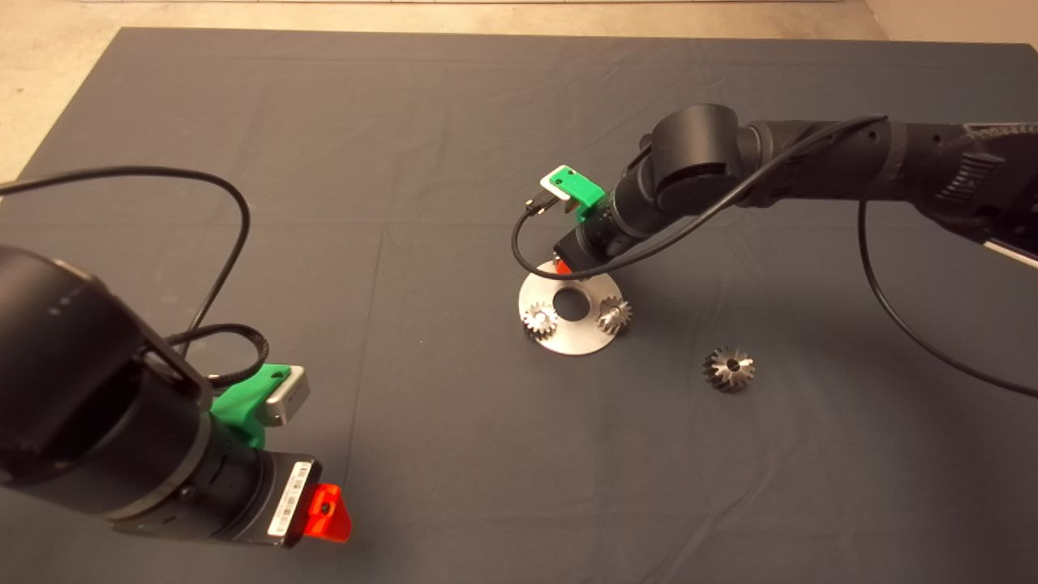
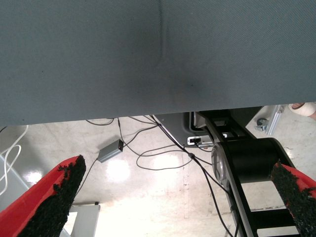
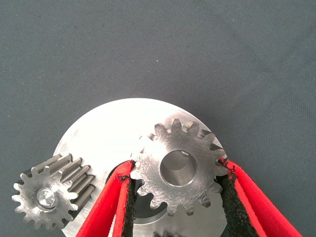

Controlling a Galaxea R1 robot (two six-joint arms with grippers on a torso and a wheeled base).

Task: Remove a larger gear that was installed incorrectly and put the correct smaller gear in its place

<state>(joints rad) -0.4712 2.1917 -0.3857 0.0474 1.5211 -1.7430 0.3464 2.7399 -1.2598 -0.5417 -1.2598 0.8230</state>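
Smaller gear (image 3: 178,169) pinched between right gripper (image 3: 177,174) pads, above round plate (image 1: 542,293). Larger gear (image 1: 728,369) already off, on mat. Next: line hole over pin, lower. Left gripper (image 2: 173,197) parked, spread wide, empty.

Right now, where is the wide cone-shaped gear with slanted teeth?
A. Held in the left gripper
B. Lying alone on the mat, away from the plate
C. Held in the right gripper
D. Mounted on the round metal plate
B: the cone-shaped gear lies by itself on the mat, apart from the round plate, while the right gripper holds a small straight-toothed gear.
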